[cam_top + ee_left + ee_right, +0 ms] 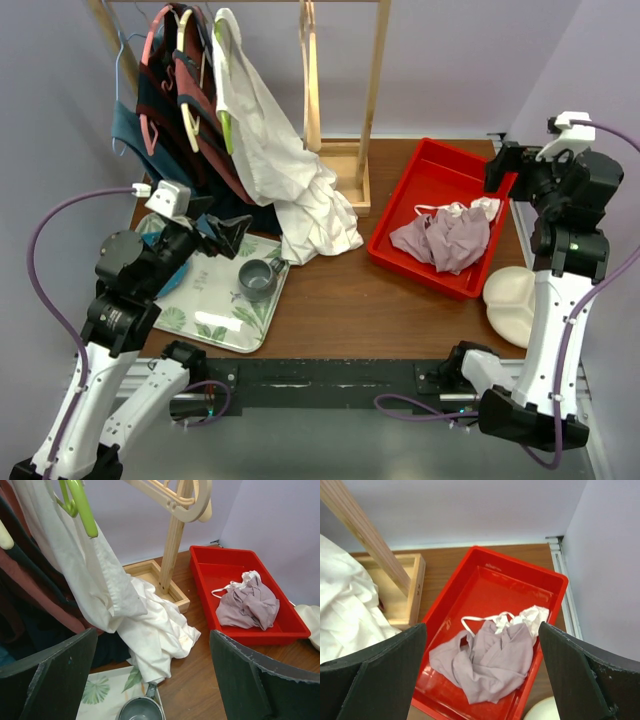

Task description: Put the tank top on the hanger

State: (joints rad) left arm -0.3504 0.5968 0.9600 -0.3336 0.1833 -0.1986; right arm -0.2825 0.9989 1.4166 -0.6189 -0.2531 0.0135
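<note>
Tank top [445, 240]: lying crumpled in the near half of a red tray [430, 165] on the right side of the table [340, 300]. A small white garment [472, 208] is touching its far edge, with white straps looping beside the mauve cloth

Right claw [481, 645]: hanging over the far right corner of the tray, jaws standing wide apart and holding nothing. In the wrist view the tank top is showing between the two fingers, below the claw

Bearing: from the right claw the tank top is lying downward and toward the near left. The heap is showing no clear long axis and is spreading more across the tray than along it

Left claw [225, 232]: hovering over a patterned tray [215, 320] carrying a cup [258, 280], well apart from the red tray, jaws likewise wide and empty. Judged the farther arm, with the right arm the nearer one for the pick

Hanger [312, 90]: hanging bare at the far centre, between a white shirt [300, 190] and the rack post [375, 80], well apart from the tank top

Surface: thin cloth is resting on a smooth tray floor, so a raised fold is probably offering the best pinch, and the white garment risks coming along

Room: nothing is standing above the tray, its walls are hemming in low approaches, and the shirt is crowding the left side of the hanger
</note>
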